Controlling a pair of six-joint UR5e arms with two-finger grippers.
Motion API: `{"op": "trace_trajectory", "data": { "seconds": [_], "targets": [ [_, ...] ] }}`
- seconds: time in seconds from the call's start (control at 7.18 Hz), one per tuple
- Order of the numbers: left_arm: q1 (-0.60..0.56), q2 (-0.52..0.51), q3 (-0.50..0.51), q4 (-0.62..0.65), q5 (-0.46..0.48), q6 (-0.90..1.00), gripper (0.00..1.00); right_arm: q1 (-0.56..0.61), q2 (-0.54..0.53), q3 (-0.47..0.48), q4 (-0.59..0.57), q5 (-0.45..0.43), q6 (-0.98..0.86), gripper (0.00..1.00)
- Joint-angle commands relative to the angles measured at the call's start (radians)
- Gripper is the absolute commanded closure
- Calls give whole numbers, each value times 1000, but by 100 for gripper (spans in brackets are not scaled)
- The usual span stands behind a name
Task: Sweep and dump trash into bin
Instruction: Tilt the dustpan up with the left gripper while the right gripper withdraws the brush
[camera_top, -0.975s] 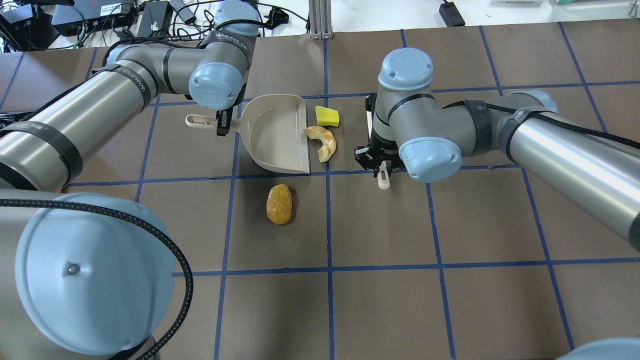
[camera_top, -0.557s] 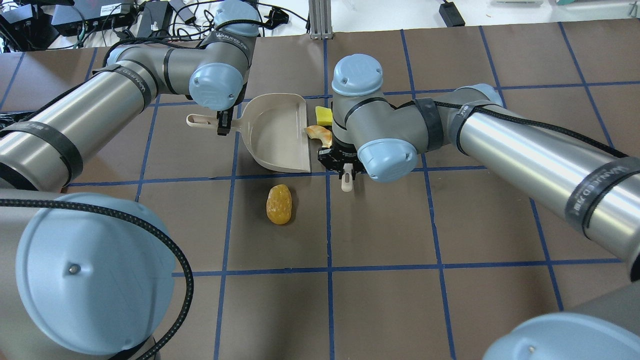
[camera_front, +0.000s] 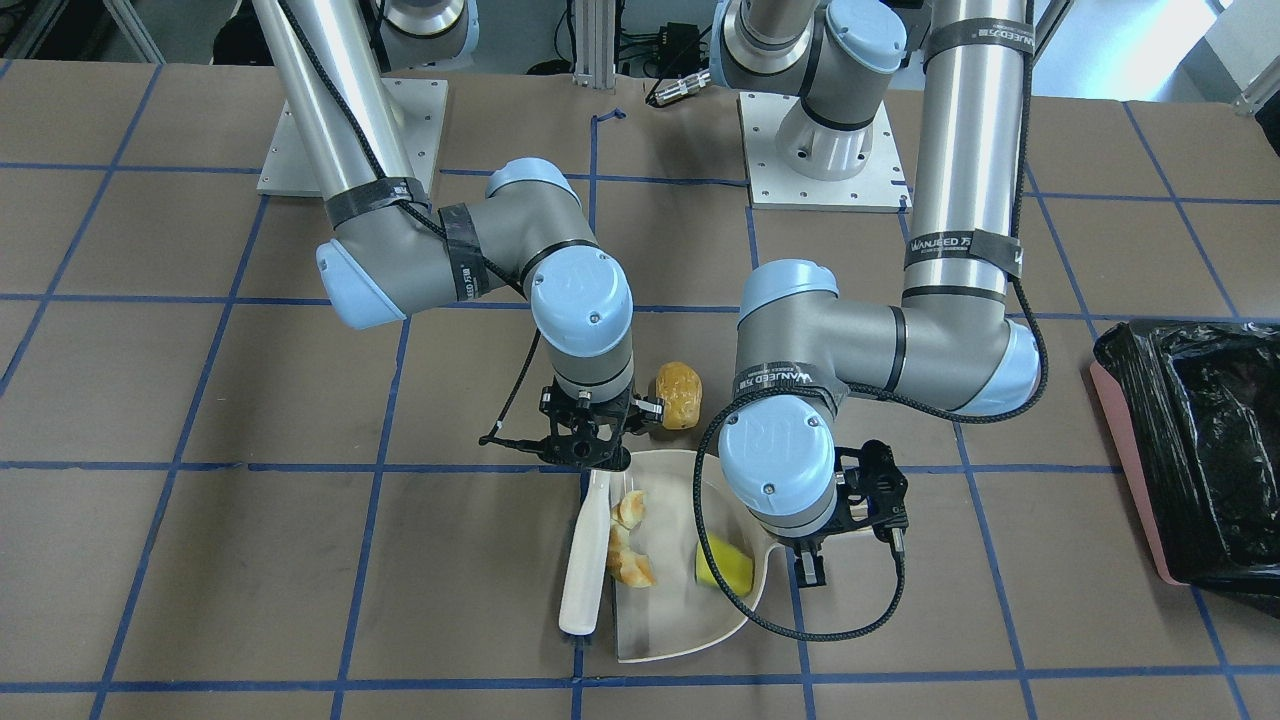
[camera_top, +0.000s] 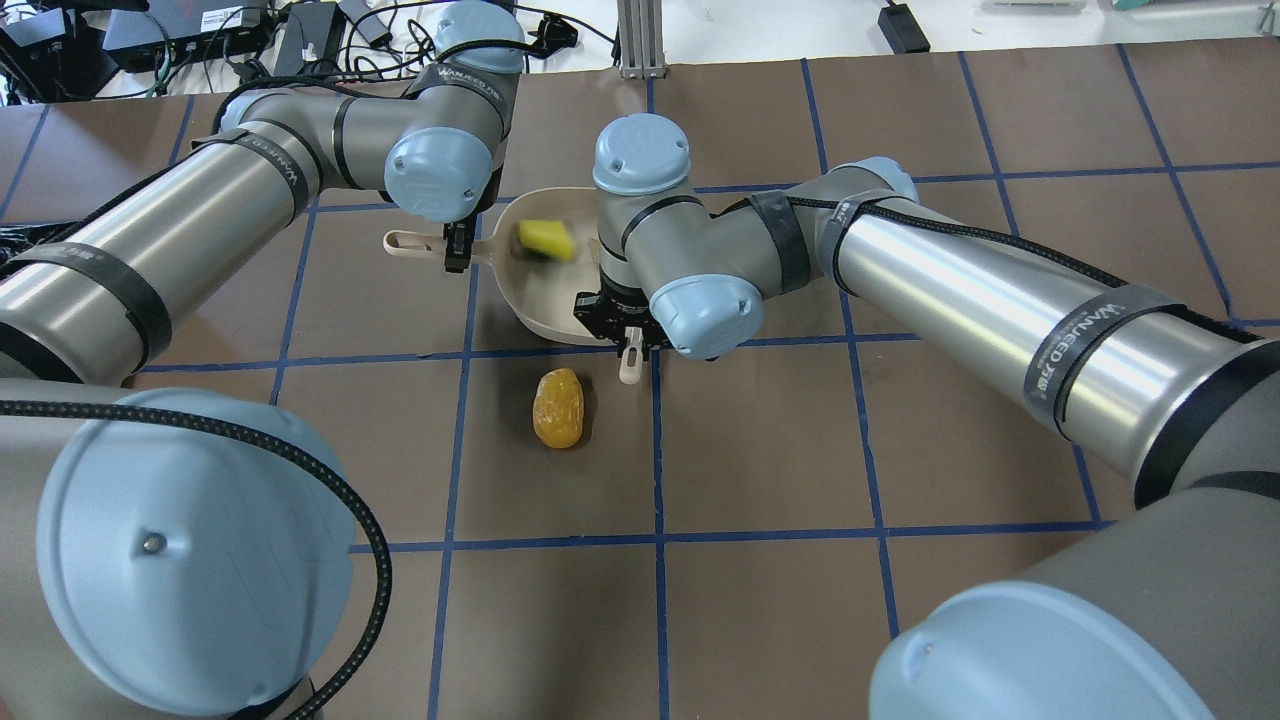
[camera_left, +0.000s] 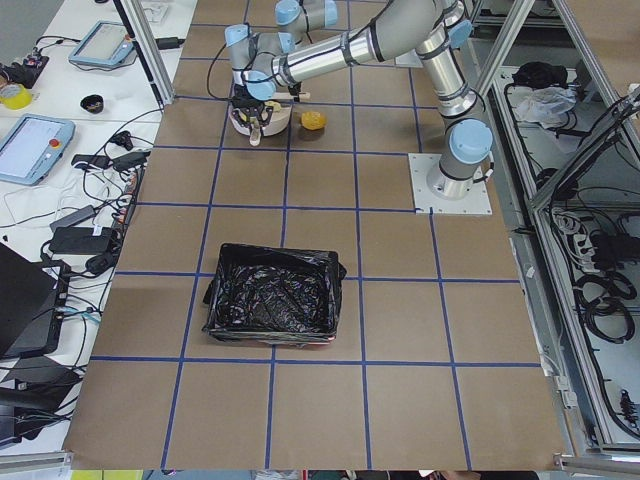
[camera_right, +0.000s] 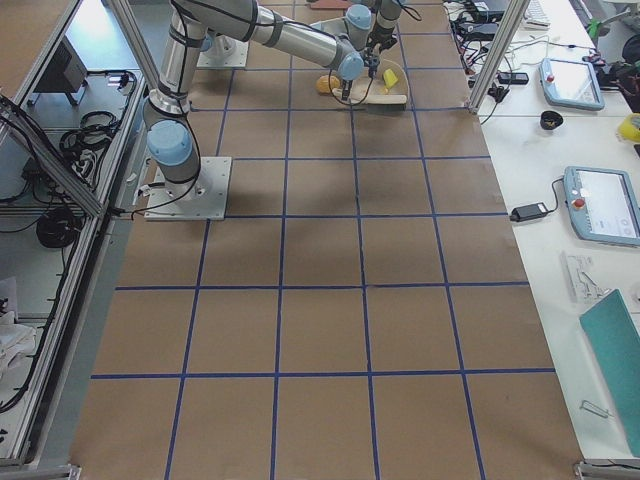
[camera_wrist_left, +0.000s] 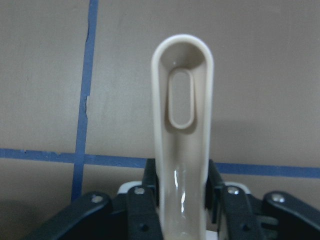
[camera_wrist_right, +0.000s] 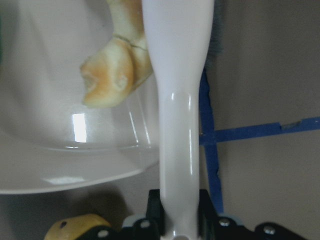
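Right pincer (camera_front: 590, 460) clamps the brush (camera_front: 585, 570); the croissant piece (camera_front: 630, 548) lies just ahead, inside the dustpan (camera_front: 672, 605) clamped by the left pincer (camera_front: 806, 562).

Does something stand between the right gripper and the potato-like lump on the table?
Nothing visible does. The potato-like lump lies on bare table close beside the right gripper, which holds the brush at the mouth of the dustpan.
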Motion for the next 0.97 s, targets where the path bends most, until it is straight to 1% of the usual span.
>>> {"op": "trace_trajectory", "data": {
  "seconds": [0.0, 0.14, 0.28, 0.42, 0.56, 0.7, 0.84],
  "targets": [
    [-6, -3, -2, 37, -28, 8, 100, 33, 1, -7, 4, 13, 65, 100],
    [-3, -9, -4, 63, -35, 24, 100, 37, -5, -7, 14, 23, 70, 100],
    [-1, -8, -14, 119, -118, 88, 100, 37, -13, -12, 22, 23, 72, 100],
    [9, -6, -33, 158, -168, 149, 100, 37, -20, -21, 31, 23, 72, 100],
    [40, -6, -40, 170, -198, 165, 100, 30, -43, -36, 90, 6, 52, 100],
    [58, -8, -42, 172, -229, 206, 100, 16, -78, -50, 199, -69, -5, 100],
    [74, -6, -42, 172, -229, 226, 100, 2, -95, -50, 230, -147, -39, 100]
  ]
}}
